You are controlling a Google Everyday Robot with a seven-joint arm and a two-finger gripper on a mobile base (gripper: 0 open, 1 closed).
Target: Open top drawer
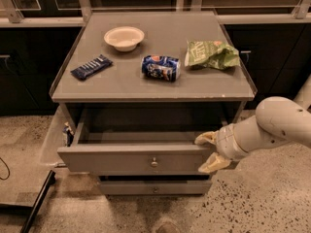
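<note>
The top drawer stands pulled out toward the near side of the cabinet, its interior exposed. Its flat grey front panel runs left to right, with a small round metal knob at its centre.

The gripper sits at the right end of that panel, well right of the knob. Its cream fingers are spread, one at the panel's top edge and one lower. Whether they press the panel cannot be told.

The drawer lies to the left of the gripper, and its travel axis runs near to far, so any further pull is judged to go straight toward the near side.

A narrower drawer below is closed.

The matte cabinet top carries:
- a pale round bowl
- a dented blue can
- a crumpled green bag
- a dark wrapped bar
</note>
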